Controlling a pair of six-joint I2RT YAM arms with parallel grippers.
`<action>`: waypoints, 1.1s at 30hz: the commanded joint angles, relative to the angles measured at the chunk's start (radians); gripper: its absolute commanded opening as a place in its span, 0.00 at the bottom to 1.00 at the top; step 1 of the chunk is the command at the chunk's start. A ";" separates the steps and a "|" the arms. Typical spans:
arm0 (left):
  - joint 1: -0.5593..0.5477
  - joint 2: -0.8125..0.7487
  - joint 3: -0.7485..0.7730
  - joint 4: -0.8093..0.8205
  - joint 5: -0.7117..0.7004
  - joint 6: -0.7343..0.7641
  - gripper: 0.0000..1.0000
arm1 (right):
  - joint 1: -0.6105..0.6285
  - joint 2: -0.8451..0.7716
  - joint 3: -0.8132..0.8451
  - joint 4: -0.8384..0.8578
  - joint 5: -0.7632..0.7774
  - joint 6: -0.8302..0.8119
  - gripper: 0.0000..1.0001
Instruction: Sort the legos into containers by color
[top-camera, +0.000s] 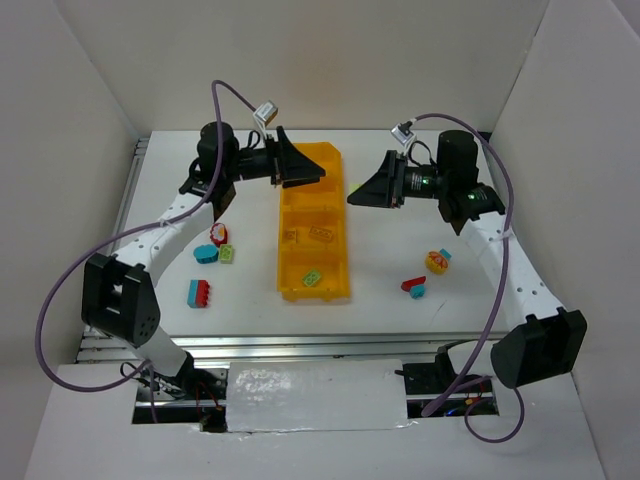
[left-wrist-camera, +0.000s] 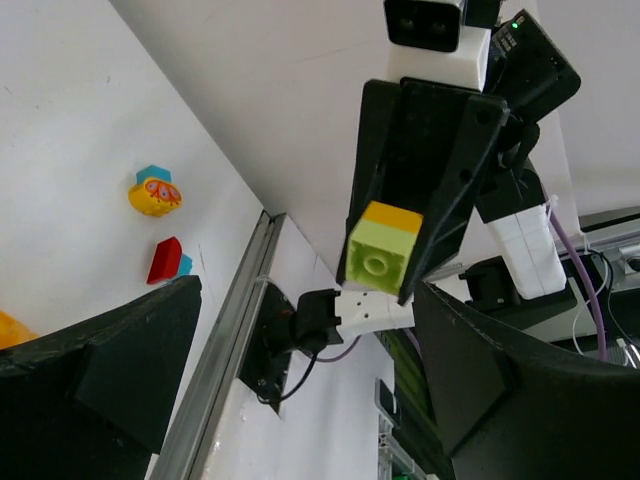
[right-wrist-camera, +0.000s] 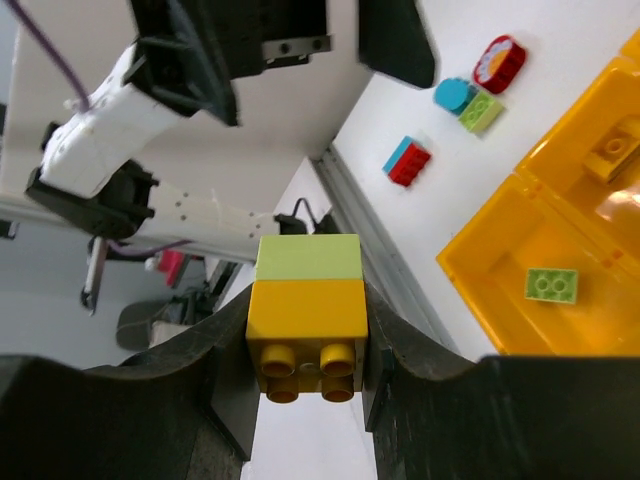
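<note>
- Currently the right gripper (top-camera: 358, 195) is clenched on a two-brick stack (right-wrist-camera: 307, 310), with one finger pressed against each side.
- Stack axis: it runs along the fingers. The light green half is the far end and the yellow half is nearer the wrist. In the right wrist view this axis stands vertical at frame centre.
- In the top view the green end points left, toward the left gripper (top-camera: 303, 165), whose jaws are spread wide and hold nothing.
- The left gripper sits over the upper left corner of the bin (top-camera: 283, 255). The right gripper sits just right of the bin's upper half.
- Bin long axis: top to bottom at frame centre.
- Bin contents: a green brick (top-camera: 313, 278) in the lowest compartment and two yellow bricks (top-camera: 320, 235) in the compartment above it.
- Loose bricks lie on the table (top-camera: 380, 260) on both sides of the bin. A red-and-teal pair (top-camera: 200, 293) is at lower left and a red-and-teal piece (top-camera: 413, 287) at lower right.
</note>
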 joint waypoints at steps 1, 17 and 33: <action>0.004 -0.076 0.058 -0.014 0.021 0.048 1.00 | 0.006 -0.056 0.020 -0.037 0.116 -0.041 0.10; -0.001 -0.183 0.119 -0.554 -0.198 0.599 1.00 | 0.101 -0.022 0.140 -0.266 0.347 -0.019 0.07; -0.189 -0.393 -0.024 -0.403 -0.328 0.981 1.00 | 0.107 0.044 0.090 0.181 -0.131 0.552 0.05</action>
